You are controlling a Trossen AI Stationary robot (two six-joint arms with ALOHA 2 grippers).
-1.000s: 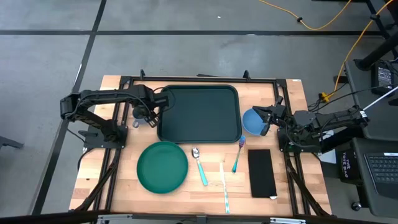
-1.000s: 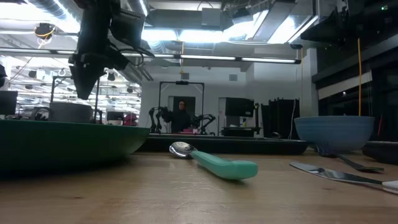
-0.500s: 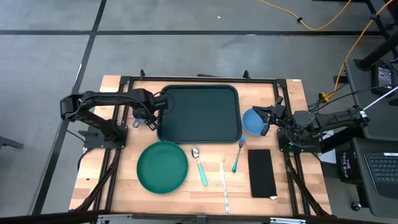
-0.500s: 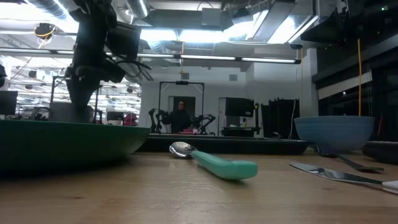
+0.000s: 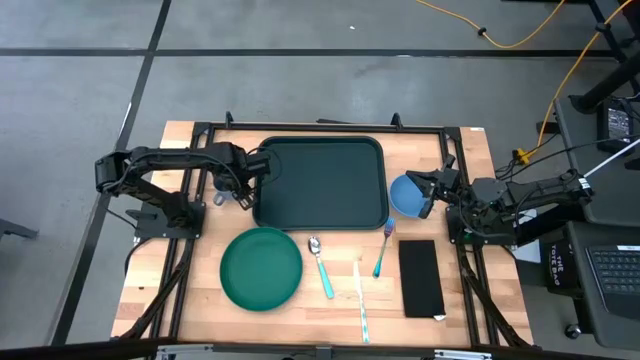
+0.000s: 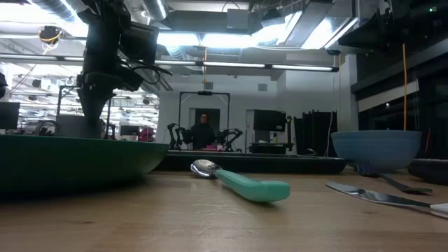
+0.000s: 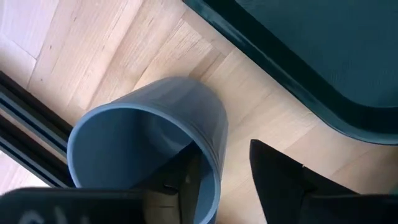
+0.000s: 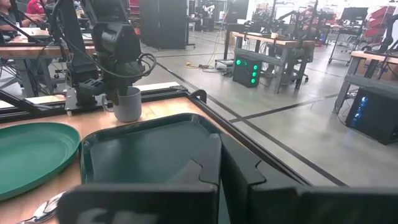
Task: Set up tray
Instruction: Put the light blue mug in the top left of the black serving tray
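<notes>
The dark green tray [image 5: 320, 185] lies flat on the table's far middle and also shows in the left wrist view [image 7: 323, 62]. A grey-blue cup [image 5: 221, 194] stands upright on the wood just left of the tray. My left gripper [image 7: 224, 149] is open over the cup's [image 7: 149, 137] rim. One finger is inside the cup and one outside, on the side toward the tray. My right gripper [image 5: 428, 190] is shut and held above the right edge of the blue bowl [image 5: 404, 195]. The bowl sits on the table right of the tray.
The round green plate [image 5: 261, 268] lies near-left of the tray. A teal spoon [image 5: 321, 265], a knife [image 5: 360, 300] and a teal fork [image 5: 382, 250] lie on the near middle. The black napkin [image 5: 421, 278] lies at near right. A person [image 6: 204, 129] stands far behind the table.
My left gripper has come down over the cup and straightened from a tilt, so one finger now reaches inside the rim. The cup, tray, bowl and right arm have kept still.
</notes>
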